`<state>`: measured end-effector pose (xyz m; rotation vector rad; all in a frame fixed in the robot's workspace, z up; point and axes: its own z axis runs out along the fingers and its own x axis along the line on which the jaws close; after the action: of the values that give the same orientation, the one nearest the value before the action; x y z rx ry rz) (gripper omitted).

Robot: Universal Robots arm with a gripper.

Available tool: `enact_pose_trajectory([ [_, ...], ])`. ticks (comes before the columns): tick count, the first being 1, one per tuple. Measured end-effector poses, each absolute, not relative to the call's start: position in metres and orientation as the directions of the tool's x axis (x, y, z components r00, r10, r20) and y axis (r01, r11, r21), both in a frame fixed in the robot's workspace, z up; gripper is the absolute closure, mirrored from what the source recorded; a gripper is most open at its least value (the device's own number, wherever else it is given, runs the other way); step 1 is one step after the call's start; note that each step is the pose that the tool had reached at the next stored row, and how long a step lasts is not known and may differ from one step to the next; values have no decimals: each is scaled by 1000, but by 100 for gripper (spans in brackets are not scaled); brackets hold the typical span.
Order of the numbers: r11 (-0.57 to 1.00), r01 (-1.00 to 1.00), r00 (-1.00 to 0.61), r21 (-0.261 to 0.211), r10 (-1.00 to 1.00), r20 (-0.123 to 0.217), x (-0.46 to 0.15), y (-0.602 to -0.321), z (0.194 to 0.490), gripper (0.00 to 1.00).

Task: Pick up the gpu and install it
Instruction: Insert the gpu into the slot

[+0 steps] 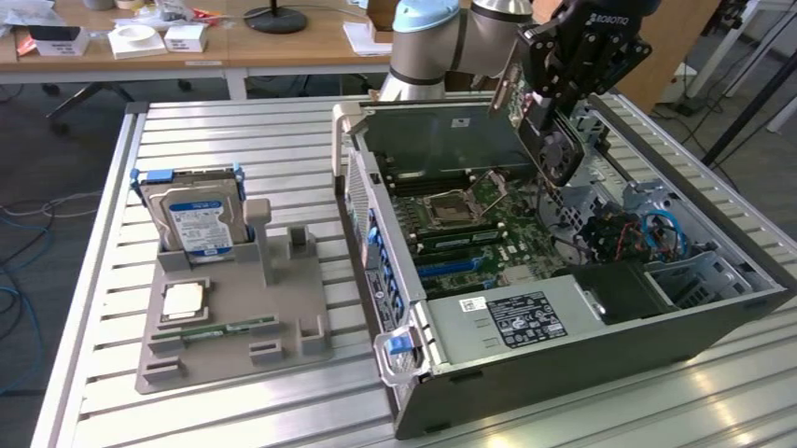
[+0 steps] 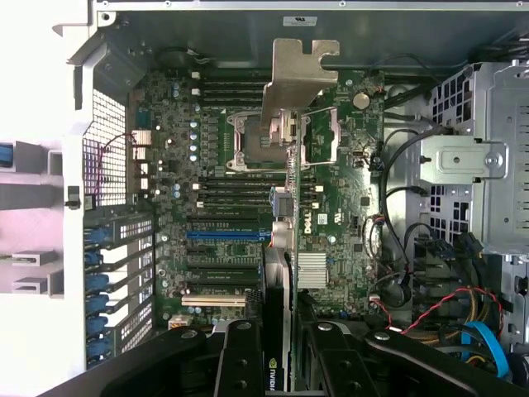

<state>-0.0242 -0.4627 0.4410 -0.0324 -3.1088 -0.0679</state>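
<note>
My gripper [image 1: 552,110] is shut on the gpu [image 1: 557,149], a thin black card that hangs on edge above the open computer case [image 1: 748,280]. In the wrist view the gpu [image 2: 290,248] shows edge-on between the black fingers [image 2: 238,356]. Its silver end bracket [image 2: 296,74] points away from the camera, over the green motherboard [image 2: 339,207]. The card hangs clear above the board, roughly over the CPU socket [image 2: 252,136] and crosswise to the expansion slots [image 2: 227,235]. My gripper [image 2: 281,335] clamps the card near its middle.
A grey fixture [image 1: 224,327] at the exterior view's left holds a silver hard drive [image 1: 200,219], a CPU [image 1: 183,299] and a green memory stick [image 1: 230,329]. Inside the case are a power supply [image 1: 524,317], drive cages [image 2: 471,165] and loose cables [image 2: 430,306].
</note>
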Motion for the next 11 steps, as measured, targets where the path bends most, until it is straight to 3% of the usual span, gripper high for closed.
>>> enact_pose_trajectory([
  [11, 997, -57, -998, 43, -58, 32, -24, -463, 441, 74],
])
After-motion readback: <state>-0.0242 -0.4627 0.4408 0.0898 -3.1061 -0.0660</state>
